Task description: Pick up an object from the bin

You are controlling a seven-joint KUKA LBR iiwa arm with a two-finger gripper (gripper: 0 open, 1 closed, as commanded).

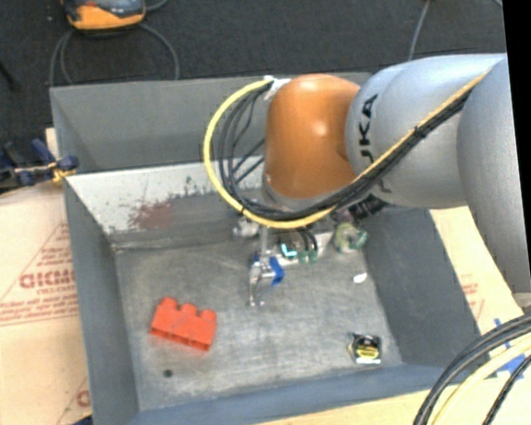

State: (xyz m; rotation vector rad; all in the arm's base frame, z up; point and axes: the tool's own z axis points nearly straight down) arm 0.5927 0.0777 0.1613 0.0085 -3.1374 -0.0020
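Over mid grey bin [95,300], hand [265,278] low, grip unclear; red toy brick [183,324] apart; arm [427,133] lettered KUKA

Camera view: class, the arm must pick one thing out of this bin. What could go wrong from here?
1. The gripper hangs over what looks like bare floor of the bin, with the red brick off to its left. If it drops straight down, it may close on nothing.
2. The small black-and-yellow thing lies close to the bin's near wall, which could block a grab there.
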